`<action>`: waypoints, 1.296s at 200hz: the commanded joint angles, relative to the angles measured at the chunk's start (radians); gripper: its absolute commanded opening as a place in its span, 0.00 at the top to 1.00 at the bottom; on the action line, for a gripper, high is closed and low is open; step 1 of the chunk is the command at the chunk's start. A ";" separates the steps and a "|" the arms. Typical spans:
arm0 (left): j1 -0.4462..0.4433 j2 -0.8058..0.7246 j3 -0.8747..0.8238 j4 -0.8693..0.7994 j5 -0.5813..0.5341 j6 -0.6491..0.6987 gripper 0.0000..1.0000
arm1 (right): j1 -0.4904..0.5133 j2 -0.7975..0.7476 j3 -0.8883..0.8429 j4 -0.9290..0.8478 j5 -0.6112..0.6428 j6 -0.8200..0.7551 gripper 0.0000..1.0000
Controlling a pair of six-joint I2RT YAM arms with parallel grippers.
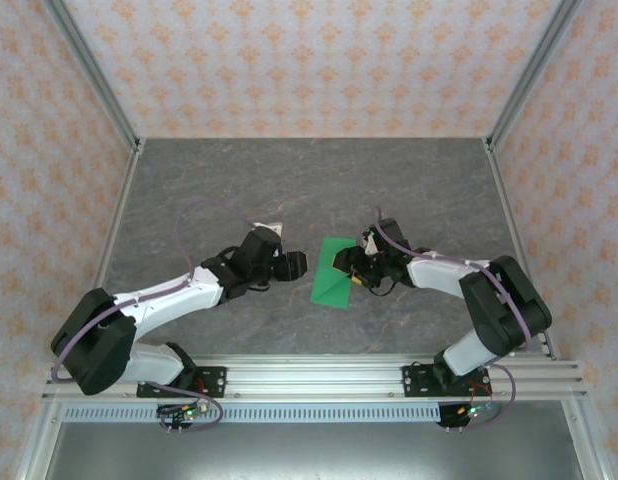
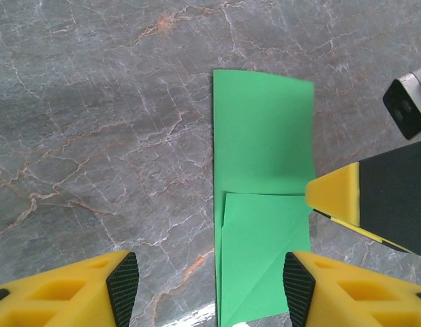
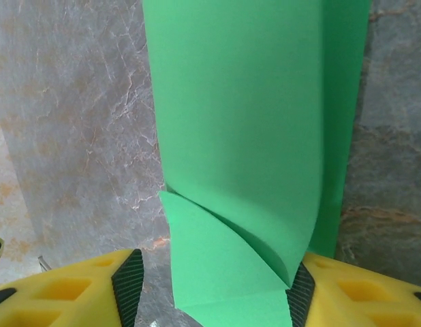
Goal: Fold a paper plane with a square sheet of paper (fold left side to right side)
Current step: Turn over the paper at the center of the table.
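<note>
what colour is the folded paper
The paper is plain bright green, clearest in the left wrist view.

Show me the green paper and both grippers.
square sheet of paper (image 2: 263, 129), left wrist view, flat upper part.
left gripper (image 2: 210, 286), left wrist view, midway between its fingertips.
right gripper (image 3: 214, 289), right wrist view, midway between its fingertips.

The dark grey marble-patterned tabletop (image 1: 239, 190), flat and veined with fine white and rusty orange lines, carried the square sheet of thin bright green paper (image 1: 334, 272) near the middle of its surface. The sheet lay folded over into a narrow rectangle of doubled layers. At one end a corner flap was turned in along a diagonal crease. One long edge of the top layer curled up off the layer beneath it, while the rest lay flat against the tabletop.
</note>
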 commanded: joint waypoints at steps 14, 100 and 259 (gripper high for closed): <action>0.006 -0.062 -0.019 -0.060 -0.066 -0.003 0.39 | 0.000 0.034 0.043 0.066 -0.031 0.018 0.48; 0.006 -0.416 -0.031 -0.190 -0.091 -0.012 0.27 | -0.043 -0.270 0.085 0.031 -0.064 -0.094 0.95; 0.005 -0.501 0.056 0.478 0.385 -0.276 0.08 | 0.061 -0.558 0.368 0.161 -0.383 -0.005 0.97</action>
